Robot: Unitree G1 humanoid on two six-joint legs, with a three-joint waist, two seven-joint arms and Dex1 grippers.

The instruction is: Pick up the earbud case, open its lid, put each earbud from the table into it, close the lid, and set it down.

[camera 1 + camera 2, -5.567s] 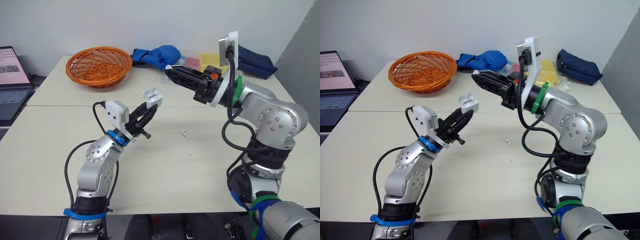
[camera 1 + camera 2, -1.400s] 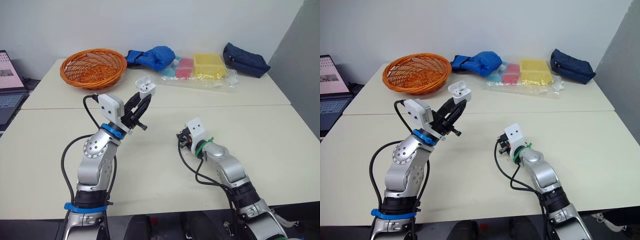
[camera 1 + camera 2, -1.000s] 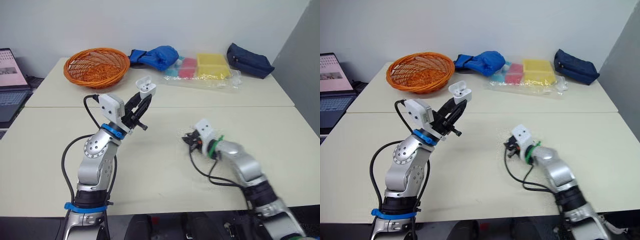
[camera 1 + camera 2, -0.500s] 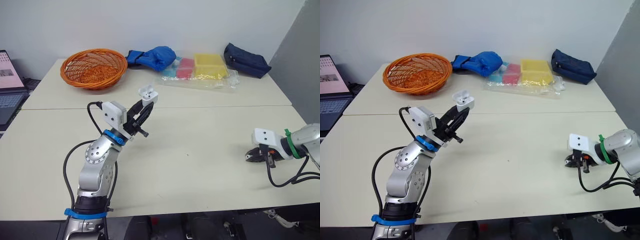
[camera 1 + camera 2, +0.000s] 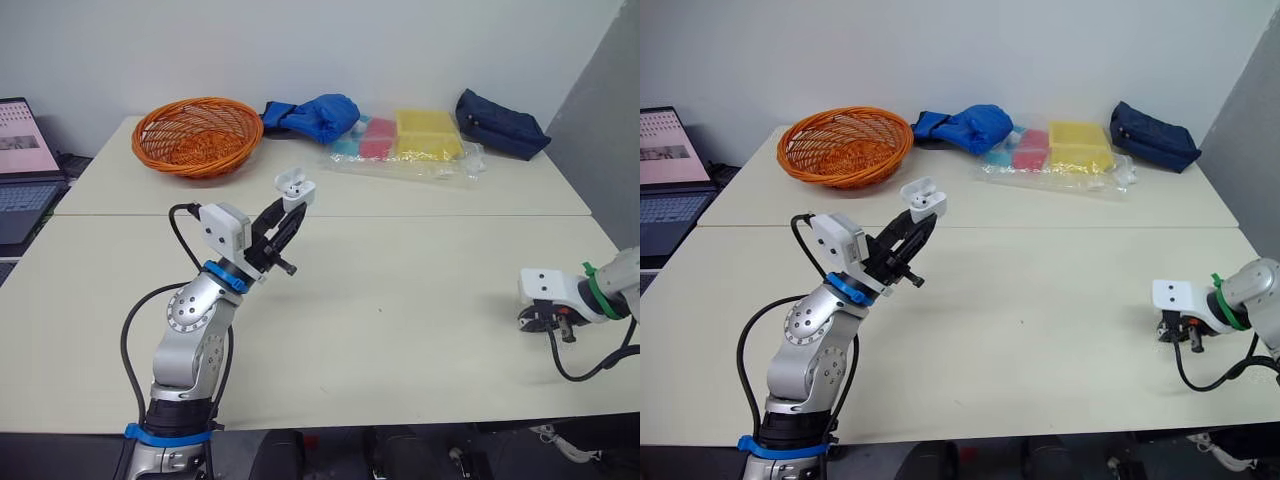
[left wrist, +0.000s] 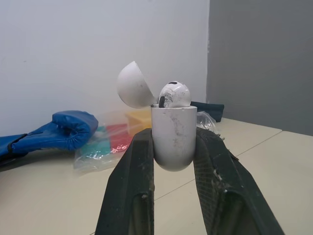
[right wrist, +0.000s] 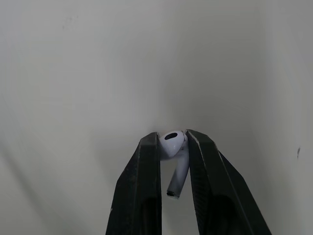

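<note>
Item: earbud case (image 6: pixel 173 139), white, held up above the counter (image 5: pixel 400 300) on the robot's left side, upright. Its lid (image 6: pixel 133 90) is hinged back and open. Holder: left claw (image 5: pixel 290 208), clamped on the lower body of the case, one finger on each side. Contents: one earbud (image 6: pixel 174 94) already seated, head showing above the rim; the second socket cannot be made out from here. Item: second earbud (image 7: pixel 177 166), pinched by its head in the right claw (image 7: pixel 172 138), stem lying back between the fingers, toward the palm. It sits low over the counter's right edge, well apart from the case. Step in hand, as judged: let go of this earbud low at the counter and grip it anew, before carrying it across to the free socket. Handling notes: keep the new pinch firm, since the head is smooth and round and could twist. Bring the right claw in from above the open rim on the side away from the lid. Turn the wrist so the stem points straight down into the socket before lowering, and let go only once the stem is well inside. The left claw should hold the case steady and level. Bystanders, far side of counter: orange basket (image 5: pixel 197 133), blue glove (image 5: pixel 315 112), dark pouch (image 5: pixel 500 122).
</note>
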